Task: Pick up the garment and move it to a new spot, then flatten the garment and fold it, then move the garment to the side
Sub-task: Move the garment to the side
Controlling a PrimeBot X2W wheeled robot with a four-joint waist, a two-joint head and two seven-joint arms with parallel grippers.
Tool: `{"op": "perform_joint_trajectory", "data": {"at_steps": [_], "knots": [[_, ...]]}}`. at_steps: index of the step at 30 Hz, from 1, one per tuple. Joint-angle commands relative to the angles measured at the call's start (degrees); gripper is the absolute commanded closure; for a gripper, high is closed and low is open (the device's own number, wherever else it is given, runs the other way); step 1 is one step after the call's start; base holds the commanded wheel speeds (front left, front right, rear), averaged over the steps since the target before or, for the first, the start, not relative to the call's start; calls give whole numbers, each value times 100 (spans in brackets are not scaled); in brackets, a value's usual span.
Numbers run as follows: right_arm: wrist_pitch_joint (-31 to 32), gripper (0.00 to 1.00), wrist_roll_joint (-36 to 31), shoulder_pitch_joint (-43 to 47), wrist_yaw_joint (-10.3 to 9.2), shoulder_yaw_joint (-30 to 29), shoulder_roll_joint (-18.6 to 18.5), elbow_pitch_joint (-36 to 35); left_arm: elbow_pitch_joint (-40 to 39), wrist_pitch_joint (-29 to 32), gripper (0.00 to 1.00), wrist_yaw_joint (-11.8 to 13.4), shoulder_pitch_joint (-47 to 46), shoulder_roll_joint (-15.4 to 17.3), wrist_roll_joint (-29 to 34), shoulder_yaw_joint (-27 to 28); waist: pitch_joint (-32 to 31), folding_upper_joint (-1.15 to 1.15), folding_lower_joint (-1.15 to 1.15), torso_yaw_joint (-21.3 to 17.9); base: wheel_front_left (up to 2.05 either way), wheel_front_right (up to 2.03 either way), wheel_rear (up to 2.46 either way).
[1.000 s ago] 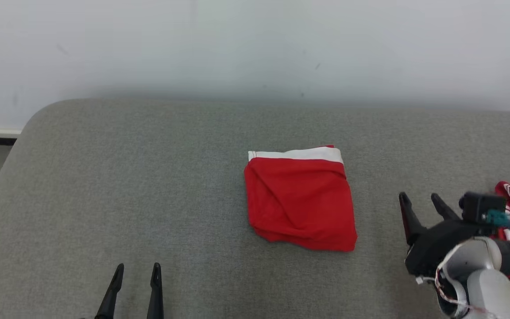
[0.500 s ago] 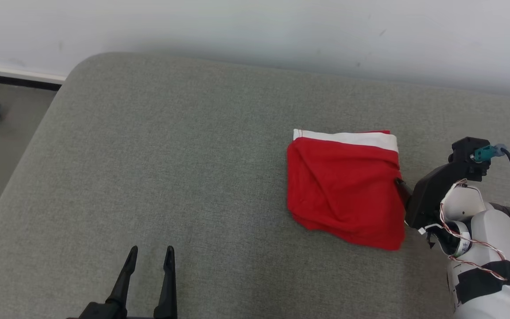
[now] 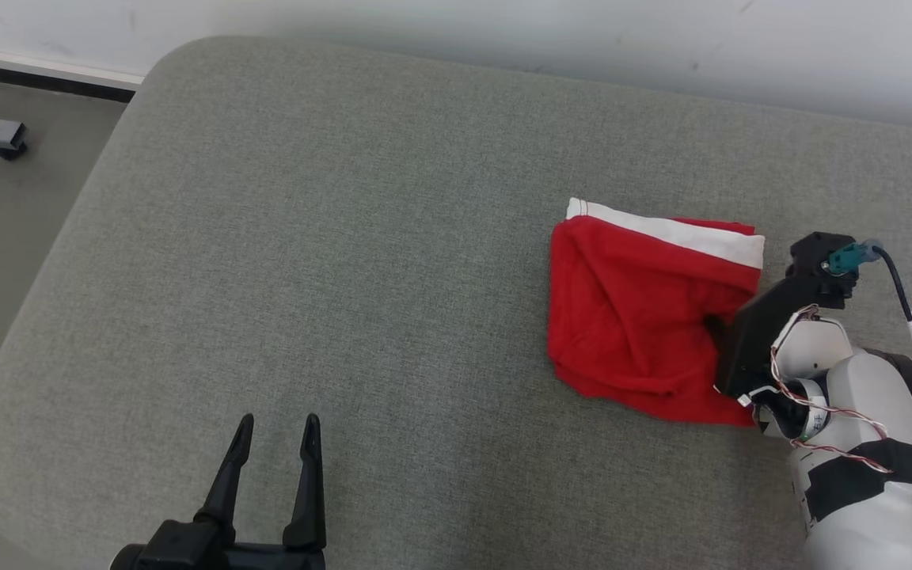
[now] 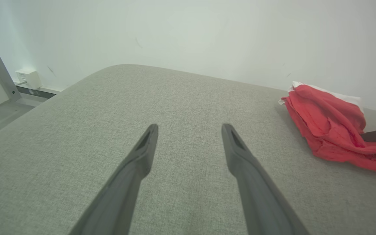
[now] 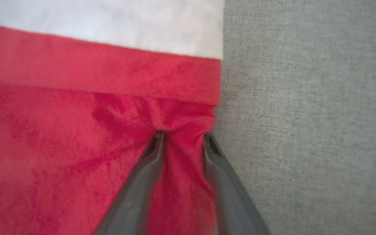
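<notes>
Since the earlier frames the right tool (image 3: 713,324) had come in from the open desk (image 3: 345,237) to the right edge of the garment (image 3: 638,324). That edge, straight before, was now drawn into wrinkles. The head camera had turned too, so the whole picture had shifted.

In the head view the fingertips of this tool were hidden in the red cloth; only its black body and the pale forearm (image 3: 860,475) showed, and the forearm covered the near right part of the desk. The right wrist view, a little blurred, showed more. The two dark fingers stood partly closed on a raised ridge of fabric pinched between them, the outer finger just at the border of cloth and desk.

The garment lay on the right part of the desk, folded to a rough square. It was soft, red and creased, with a smooth white band (image 3: 678,233) along its far edge. How many layers it had could not be told. The left wrist view cut it off at the right.

The left tool (image 3: 279,423) was wide open and empty, over the near edge, well apart from the garment. The desk had a grey woven cover with a fine grain and a rounded corner.
</notes>
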Motion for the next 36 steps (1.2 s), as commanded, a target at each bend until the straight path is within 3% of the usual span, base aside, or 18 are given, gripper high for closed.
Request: {"op": "perform_joint_trajectory", "data": {"at_steps": [1, 6, 11, 17, 24, 30, 36], "knots": [[122, 100, -5, 262, 15, 124, 153, 279, -38, -15, 0, 34, -27, 2, -24, 16, -10, 0, 0, -55, 0, 0, 0], [124, 100, -238, 195, 9, 261, 107, 59, -104, -15, 0, 44, -55, 1, -12, 36, -19, 0, 0, -185, 0, 0, 0], [332, 100, -355, 45, 9, 840, 21, -361, -220, -15, 0, 70, -81, 1, 4, 126, -7, 0, 0, -499, 0, 0, 0], [646, 100, -35, -149, 9, 2022, -509, -1062, -298, -15, 0, 18, -73, 1, 62, 258, -22, 0, 0, -1151, 0, 0, 0], [963, 100, 562, -298, 9, 2791, -1142, -1930, -343, -15, 0, -15, -176, 3, 99, 303, 15, 0, 0, -1965, 0, 0, 0], [1062, 100, 876, -415, 9, 3061, -1748, -2492, -392, -15, 0, -106, -323, 4, 221, 324, 192, 0, 0, -2528, 0, 0, 0], [1009, 100, 947, -391, 9, 2762, -2169, -2747, -420, -15, 0, -207, -465, 7, 409, 450, 393, 0, 0, -2899, 0, 0, 0]]}}
